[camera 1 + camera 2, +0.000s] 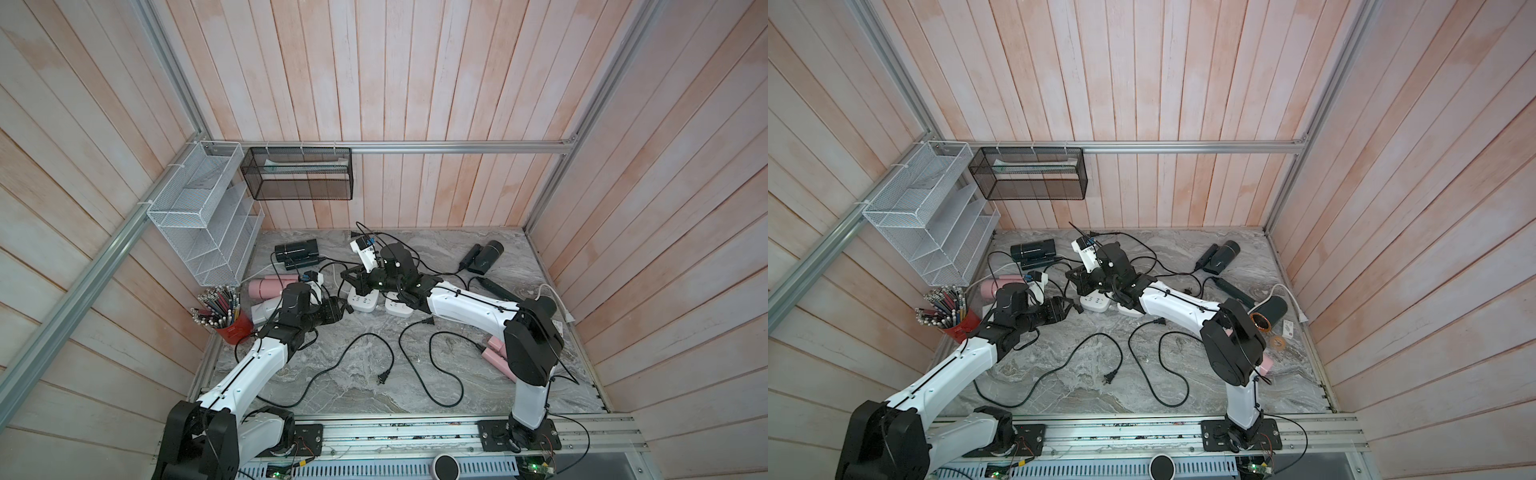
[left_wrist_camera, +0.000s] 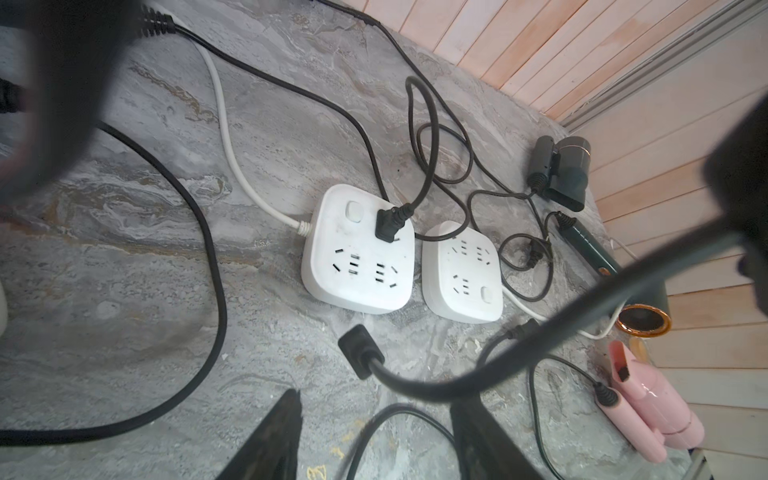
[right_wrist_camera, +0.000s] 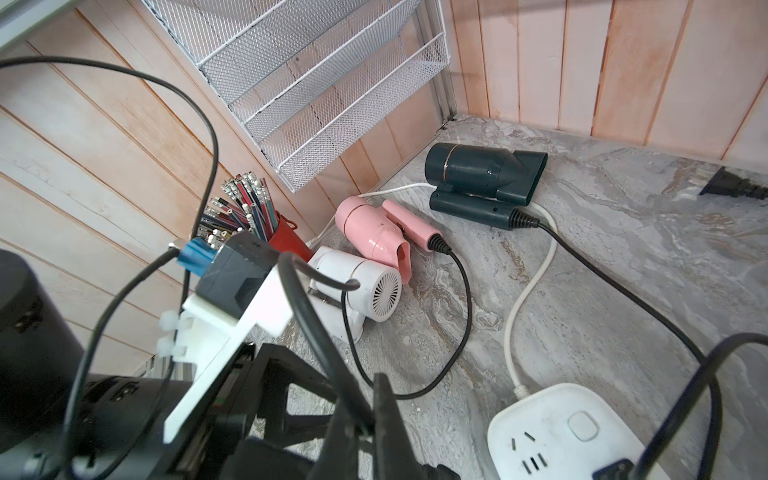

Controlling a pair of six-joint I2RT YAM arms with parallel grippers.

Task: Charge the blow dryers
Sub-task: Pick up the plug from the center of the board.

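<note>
Looks like the plugging-in step, and early in it: just one black plug (image 2: 388, 224) seated in a power strip (image 2: 365, 297), none in the second power strip (image 2: 440, 270) just beside it. Scattered round the marble table (image 1: 357, 399): a black dryer (image 3: 478, 170) at the back, a pink dryer (image 3: 370, 232) and a pale grey dryer (image 3: 365, 278) close to the left arm (image 1: 249, 365), a dark dryer (image 1: 484, 255) toward the far right corner, a second dark dryer (image 1: 1273, 311) and a second pink dryer (image 2: 648, 409) near the right arm (image 1: 469, 307) at its elbow

Left arm stretched forward and low, wrist level, aimed at the strips; for the left gripper (image 2: 376, 397), fingers (image 2: 274, 436) parted and grasping nothing, with a loose plug (image 2: 357, 351) just ahead of them, resting or lifted hard to tell. Right arm upright at the base, forearm reaching far across, wrist folded down over the strips beside the left one; for the right gripper (image 3: 363, 409), clenched, a black cord (image 3: 316, 332) running into the closed fingers and apparently pinched there

Next, at a guess, calls for turning that loose plug's prongs toward a free socket, pressing straight in while keeping the strip from sliding
</note>
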